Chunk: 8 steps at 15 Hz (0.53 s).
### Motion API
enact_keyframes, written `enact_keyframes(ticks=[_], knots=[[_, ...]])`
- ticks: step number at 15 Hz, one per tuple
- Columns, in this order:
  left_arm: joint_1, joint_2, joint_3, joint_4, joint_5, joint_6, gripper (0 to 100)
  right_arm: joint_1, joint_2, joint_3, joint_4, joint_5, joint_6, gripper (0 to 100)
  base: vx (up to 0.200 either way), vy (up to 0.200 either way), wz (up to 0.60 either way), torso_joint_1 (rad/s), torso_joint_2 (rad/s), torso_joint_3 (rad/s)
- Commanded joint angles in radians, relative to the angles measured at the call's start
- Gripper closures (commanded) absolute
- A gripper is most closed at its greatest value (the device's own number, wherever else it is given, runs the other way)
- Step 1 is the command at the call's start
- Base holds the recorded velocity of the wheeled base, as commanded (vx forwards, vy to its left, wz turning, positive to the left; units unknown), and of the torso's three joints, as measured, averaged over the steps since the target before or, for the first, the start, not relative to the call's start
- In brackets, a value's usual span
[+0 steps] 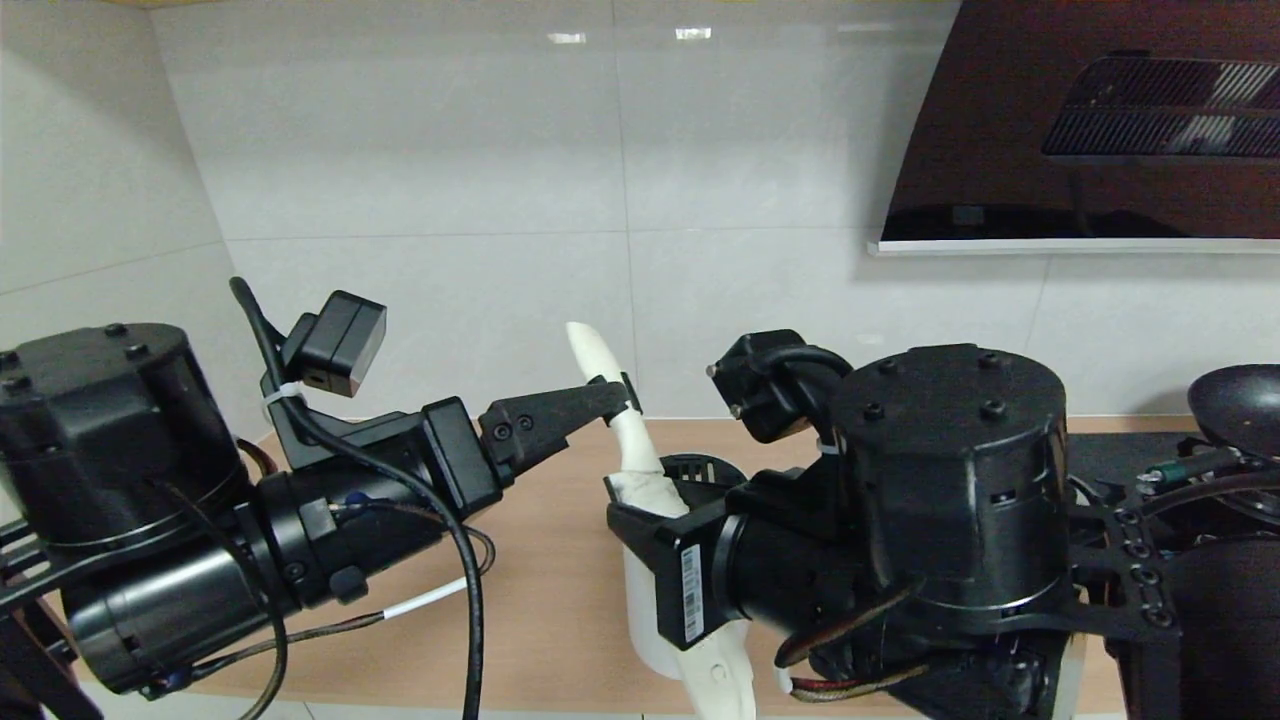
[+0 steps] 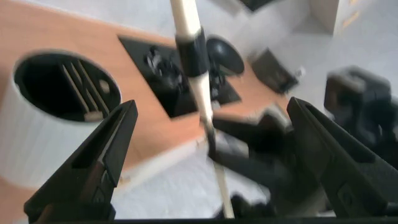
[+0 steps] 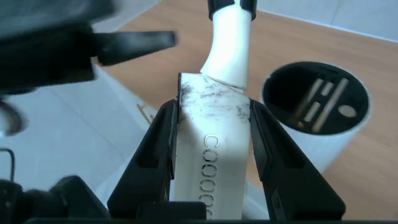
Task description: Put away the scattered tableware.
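Over the tabletop [image 1: 560,600] | right hand [image 3: 211,118] clenched on sheathed knife; left hand [image 2: 211,106] released, straddling handle [image 2: 185,22] | I'd clamp left before right frees.

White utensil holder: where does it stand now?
In the head view the utensil holder stands mid-picture on the wooden counter, partly hidden by the right gripper clamping the white sheathed knife.

Holder [image 3: 329,146] is empty; L hand [image 2: 208,109] straddles knife handle.
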Motion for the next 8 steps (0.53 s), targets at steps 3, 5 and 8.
enact_keyframes(ticks=[3, 5, 8], knots=[[0.0, 0.013, 0.001, -0.002, 0.002, 0.0, 0, 0.039, 0.008, 0.006, -0.001, -0.003, 0.001, 100, 0.0, 0.0, 0.0, 0.0, 0.0, 0.0], [0.0, 0.015, -0.002, -0.002, 0.002, 0.0, 0, 0.057, 0.011, 0.007, -0.001, -0.008, 0.0, 100, 0.0, 0.0, 0.0, 0.0, 0.0, 0.0], [0.0, 0.021, -0.005, -0.004, 0.003, 0.0, 0, 0.068, 0.009, 0.007, -0.001, -0.023, 0.0, 100, 0.0, 0.0, 0.0, 0.0, 0.0, 0.0]])
